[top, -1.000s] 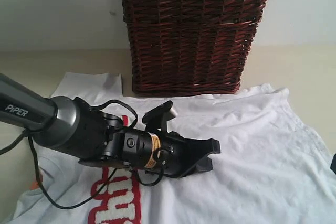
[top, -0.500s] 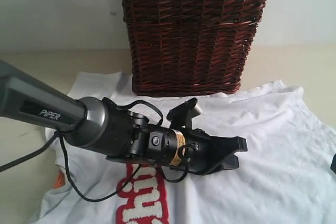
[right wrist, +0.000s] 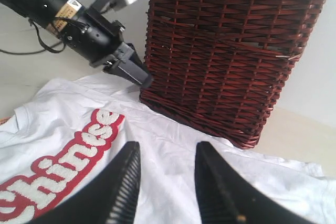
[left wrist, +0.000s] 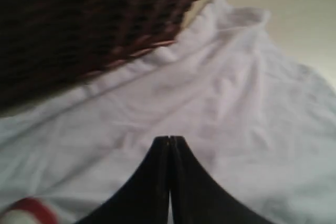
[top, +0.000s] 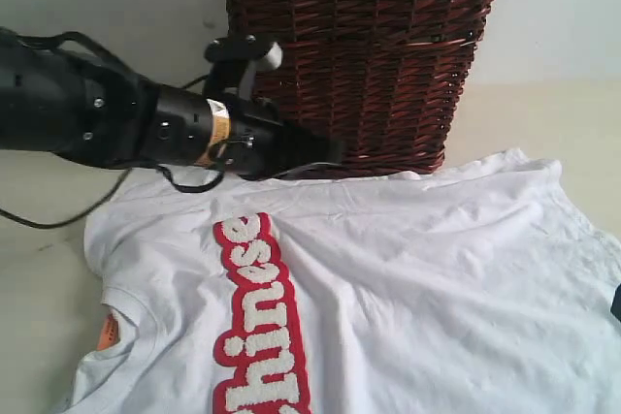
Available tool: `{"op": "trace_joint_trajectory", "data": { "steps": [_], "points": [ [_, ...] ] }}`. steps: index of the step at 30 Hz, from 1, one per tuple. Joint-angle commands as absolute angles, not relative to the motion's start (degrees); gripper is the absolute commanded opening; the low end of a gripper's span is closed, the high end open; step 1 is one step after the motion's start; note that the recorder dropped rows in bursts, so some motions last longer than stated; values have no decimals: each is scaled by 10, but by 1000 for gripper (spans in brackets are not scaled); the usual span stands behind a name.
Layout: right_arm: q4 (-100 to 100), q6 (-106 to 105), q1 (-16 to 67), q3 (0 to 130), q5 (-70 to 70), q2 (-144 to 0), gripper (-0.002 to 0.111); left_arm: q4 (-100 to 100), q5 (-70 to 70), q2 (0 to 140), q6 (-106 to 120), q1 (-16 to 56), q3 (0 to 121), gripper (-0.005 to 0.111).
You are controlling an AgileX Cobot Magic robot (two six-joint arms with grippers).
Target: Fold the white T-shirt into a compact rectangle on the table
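Note:
The white T-shirt [top: 417, 278] lies spread on the table [top: 543, 123], front up, with red-outlined "Chinese" lettering [top: 257, 317] and an orange tag [top: 107, 332] at the collar. My left gripper [top: 328, 152] hovers at the shirt's far edge, right against the basket, its jaws shut with no cloth seen between them [left wrist: 169, 139]. It also shows in the right wrist view as the left gripper [right wrist: 140, 78]. My right gripper [right wrist: 167, 148] hangs open over the shirt's plain cloth, holding nothing.
A tall dark brown wicker basket [top: 359, 55] with a lace-trimmed liner stands at the back, touching the shirt's far edge. The left arm's black cable [top: 58, 215] trails over the table at the left. Bare table [top: 39, 278] shows left of the shirt.
The left arm has lifted off the shirt's middle and swung back toward the basket. The shirt has shifted right and away, and its lettering is now uncovered.

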State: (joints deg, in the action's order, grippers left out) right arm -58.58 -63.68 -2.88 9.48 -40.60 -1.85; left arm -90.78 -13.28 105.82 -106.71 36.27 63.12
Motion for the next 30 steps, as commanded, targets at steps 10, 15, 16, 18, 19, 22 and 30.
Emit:
{"op": "trace_joint_trajectory", "data": {
  "steps": [10, 15, 16, 18, 19, 22, 30],
  "points": [
    [-588, -638, -31, 92, -406, -20, 35, -999, -69, 906, -1041, 298, 356, 0],
    [-588, -638, -31, 92, -406, -20, 35, -999, -211, 825, -701, 298, 329, 0],
    [-588, -638, -31, 92, -406, -20, 35, -999, -217, 807, -673, 298, 329, 0],
    [-588, -638, -31, 92, -406, -20, 35, -999, -214, 780, -673, 298, 328, 0],
    [-588, -638, -31, 92, -406, -20, 35, -999, -204, 767, -671, 296, 325, 0],
    [-588, -638, -31, 92, -406, -20, 35, -999, -162, 751, -645, 279, 305, 0],
    [-588, -638, -31, 92, -406, -20, 35, -999, -83, 775, -603, 206, 260, 0]
  ]
}}
